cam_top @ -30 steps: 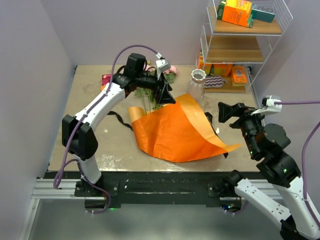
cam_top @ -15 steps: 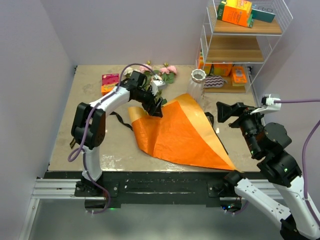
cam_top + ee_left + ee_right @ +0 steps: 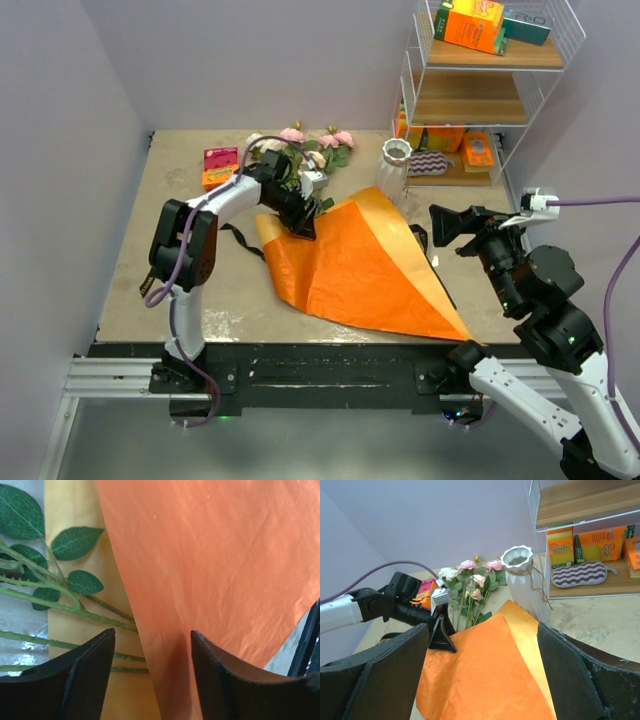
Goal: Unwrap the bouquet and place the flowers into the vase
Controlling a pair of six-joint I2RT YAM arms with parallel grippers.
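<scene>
— Where does the top view look from?
— High above the near edge, angled down over the whole beige stone-look table (image 3: 180, 270).
— And the wrists?
— The left sits tight above the crinkled orange paper sheet (image 3: 215, 555). The right looks across from farther off, toward the white ribbed ceramic vase (image 3: 520, 580). All three share that paper.

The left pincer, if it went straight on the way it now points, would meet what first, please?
Most likely the orange wrapping paper: its edge lies right between the open fingertips of the left pincer. The green rose stems lie just left of that line. How far off the paper is, the wrist view does not show.
</scene>
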